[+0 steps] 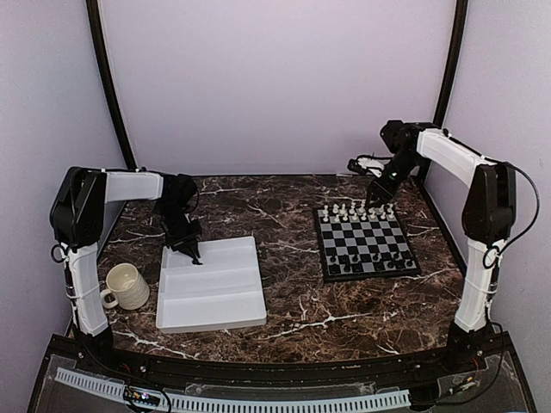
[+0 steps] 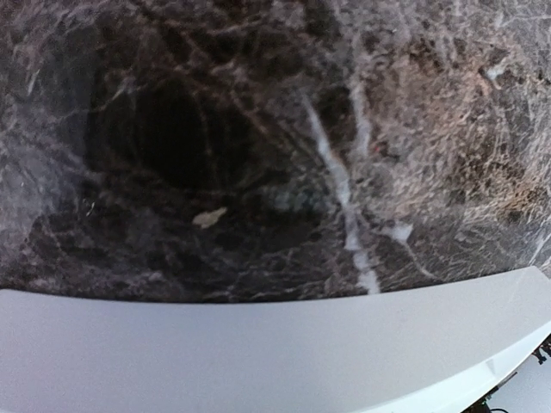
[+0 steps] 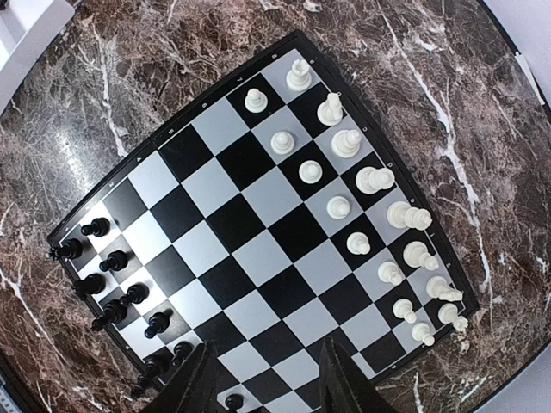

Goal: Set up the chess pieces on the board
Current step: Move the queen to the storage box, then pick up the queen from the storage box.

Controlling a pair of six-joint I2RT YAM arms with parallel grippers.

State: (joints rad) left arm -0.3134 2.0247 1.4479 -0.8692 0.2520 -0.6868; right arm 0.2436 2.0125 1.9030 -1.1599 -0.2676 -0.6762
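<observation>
The board point(image 1: 366, 245) lies on the right of the marble table. White chess pieces point(image 1: 357, 209) line its far two rows, and black chess pieces point(image 1: 362, 261) stand along its near side. In the right wrist view, the board point(image 3: 258, 215) fills the frame, with white pieces point(image 3: 344, 206) on the right and black pieces point(image 3: 112, 292) on the left. My right gripper point(image 3: 269, 348) hangs open above the board with nothing between its fingers; from above, the right gripper point(image 1: 377, 196) is over the white rows. My left gripper point(image 1: 194, 256) points down at the white tray's far left corner. Its fingers are hidden in the left wrist view.
A white rectangular tray point(image 1: 215, 288) sits left of centre, and its rim point(image 2: 258, 353) crosses the bottom of the left wrist view. A cream mug point(image 1: 126, 286) stands to the left of the tray. The cable at the back right is on my right wrist camera.
</observation>
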